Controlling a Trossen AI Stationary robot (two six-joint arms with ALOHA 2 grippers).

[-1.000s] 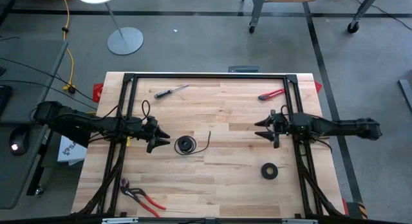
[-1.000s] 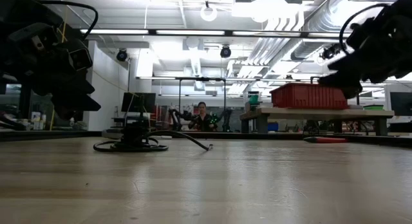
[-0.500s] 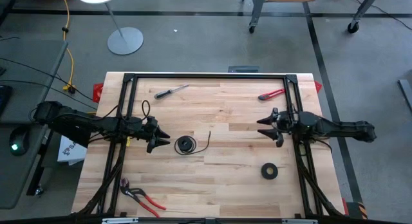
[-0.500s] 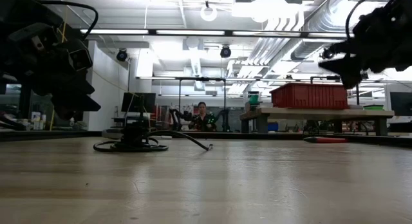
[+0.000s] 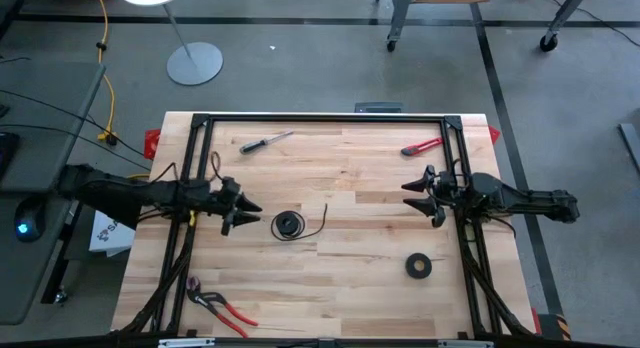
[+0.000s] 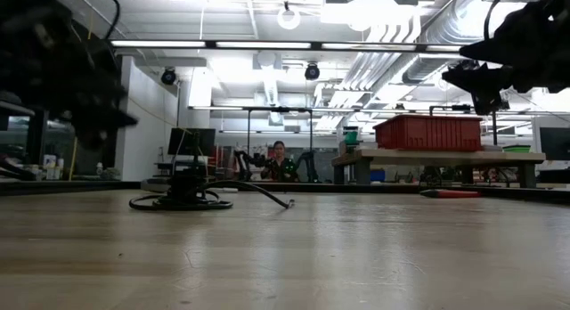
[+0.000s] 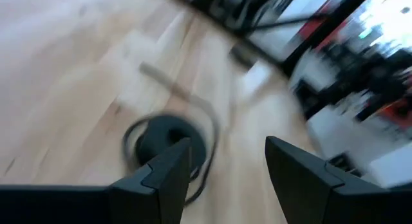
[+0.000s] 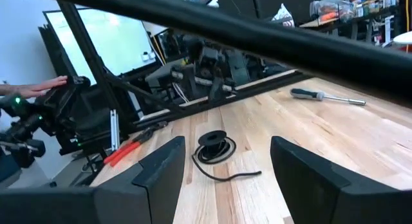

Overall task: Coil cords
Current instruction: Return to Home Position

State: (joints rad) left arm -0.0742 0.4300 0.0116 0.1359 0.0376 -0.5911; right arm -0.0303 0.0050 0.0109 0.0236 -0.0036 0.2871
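Observation:
The cords are one thin black cable, wound in a small coil [image 5: 288, 224] that lies flat on the wooden table, with a stray tail [image 5: 322, 220] curving toward the far edge. The coil also shows in the low view [image 6: 183, 200], the left wrist view [image 7: 166, 140] and the right wrist view [image 8: 215, 147]. My left gripper [image 5: 250, 214] hovers open just left of the coil, above the table. My right gripper [image 5: 408, 197] hangs open well to the right of it, held high [image 6: 470, 75]. Nothing is between either pair of fingers.
A black tape roll [image 5: 418, 266] lies near the right front. A screwdriver [image 5: 265, 142] and a red-handled tool [image 5: 422, 146] lie at the far side, red pliers [image 5: 220, 304] at the near left. A black frame [image 5: 325, 118] rims the table. A person's hand [image 8: 38, 87] shows beyond the near edge.
My right gripper has tipped upward toward level and risen a little. My left gripper has also lifted and tipped up slightly. Both stay open. The coil has not moved.

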